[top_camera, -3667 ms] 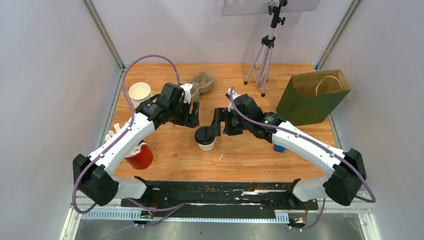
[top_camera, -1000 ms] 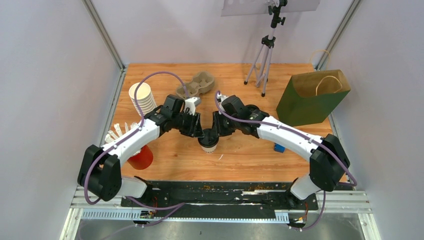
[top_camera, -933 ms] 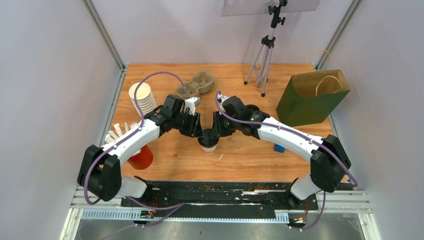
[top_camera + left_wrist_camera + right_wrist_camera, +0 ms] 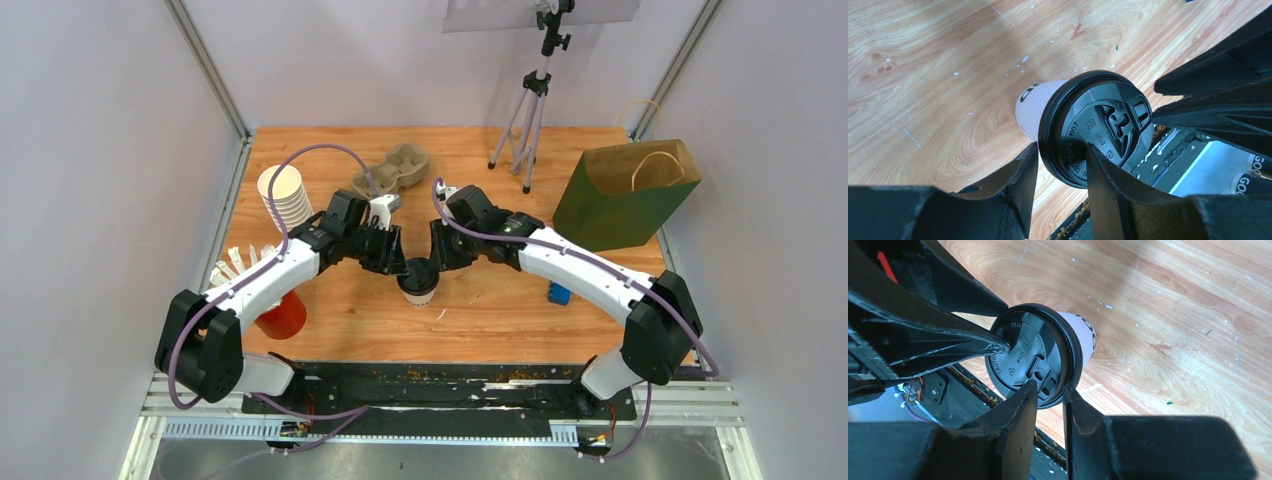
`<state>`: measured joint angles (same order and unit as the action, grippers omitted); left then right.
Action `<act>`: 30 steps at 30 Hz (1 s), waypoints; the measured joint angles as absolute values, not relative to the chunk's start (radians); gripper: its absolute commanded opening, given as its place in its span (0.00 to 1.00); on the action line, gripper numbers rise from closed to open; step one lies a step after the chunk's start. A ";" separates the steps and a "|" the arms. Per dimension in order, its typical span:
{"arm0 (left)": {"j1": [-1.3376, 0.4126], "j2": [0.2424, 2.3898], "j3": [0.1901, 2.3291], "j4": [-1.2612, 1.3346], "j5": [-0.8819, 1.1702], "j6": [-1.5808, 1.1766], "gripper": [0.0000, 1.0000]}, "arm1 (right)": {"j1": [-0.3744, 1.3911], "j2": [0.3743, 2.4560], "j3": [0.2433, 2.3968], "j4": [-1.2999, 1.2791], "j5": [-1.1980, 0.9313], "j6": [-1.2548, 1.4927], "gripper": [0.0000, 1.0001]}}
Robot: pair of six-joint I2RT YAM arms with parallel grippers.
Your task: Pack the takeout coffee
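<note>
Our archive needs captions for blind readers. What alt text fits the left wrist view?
A white cup with a black lid stands on a wooden table, the lid's edge between the left gripper's fingers. The right gripper reaches toward the lid from the right.

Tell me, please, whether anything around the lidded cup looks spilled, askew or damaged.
Nothing serious: the white cup stands upright, its black lid looking level and seated, nothing spilled. Only small white flecks dot the wood beside it, and crumbs litter the black rail at the near edge.

High rear view looking down, wrist views close, sharing the cup (image 4: 1088,132)
</note>
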<state>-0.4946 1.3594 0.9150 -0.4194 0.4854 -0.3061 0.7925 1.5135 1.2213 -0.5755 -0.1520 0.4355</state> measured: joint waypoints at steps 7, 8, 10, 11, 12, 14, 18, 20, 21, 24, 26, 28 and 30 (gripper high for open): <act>-0.495 1.359 0.915 -0.419 0.485 -0.308 0.47 | 0.793 1.545 1.205 -0.563 -0.177 0.440 0.24; -0.495 1.359 0.915 -0.419 0.485 -0.308 0.47 | 0.793 1.545 1.196 -0.558 -0.181 0.441 0.24; -0.495 1.359 0.915 -0.419 0.485 -0.309 0.47 | 0.790 1.542 1.187 -0.544 -0.186 0.444 0.23; -0.495 1.359 0.915 -0.419 0.485 -0.309 0.47 | 0.790 1.541 1.179 -0.531 -0.189 0.446 0.23; -0.495 1.359 0.915 -0.419 0.485 -0.309 0.47 | 0.789 1.536 1.169 -0.517 -0.193 0.448 0.23; -0.495 1.359 0.915 -0.419 0.485 -0.309 0.47 | 0.789 1.521 1.142 -0.485 -0.194 0.453 0.22; -0.495 1.359 0.910 -0.410 0.487 -0.311 0.47 | 0.789 1.485 1.084 -0.427 -0.192 0.462 0.21; -0.495 1.359 0.905 -0.403 0.488 -0.313 0.47 | 0.789 1.476 1.063 -0.403 -0.187 0.463 0.21; -0.495 1.359 0.902 -0.397 0.488 -0.314 0.47 | 0.789 1.474 1.053 -0.393 -0.184 0.463 0.21; -0.495 1.357 0.892 -0.382 0.492 -0.321 0.47 | 0.788 1.460 1.023 -0.369 -0.176 0.463 0.21; -0.495 1.351 0.880 -0.371 0.496 -0.329 0.47 | 0.788 1.451 0.994 -0.349 -0.165 0.466 0.21; -0.495 1.345 0.868 -0.361 0.499 -0.337 0.47 | 0.787 1.447 0.976 -0.321 -0.165 0.472 0.20; -0.495 1.338 0.858 -0.348 0.499 -0.344 0.47 | 0.787 1.441 0.963 -0.304 -0.165 0.474 0.20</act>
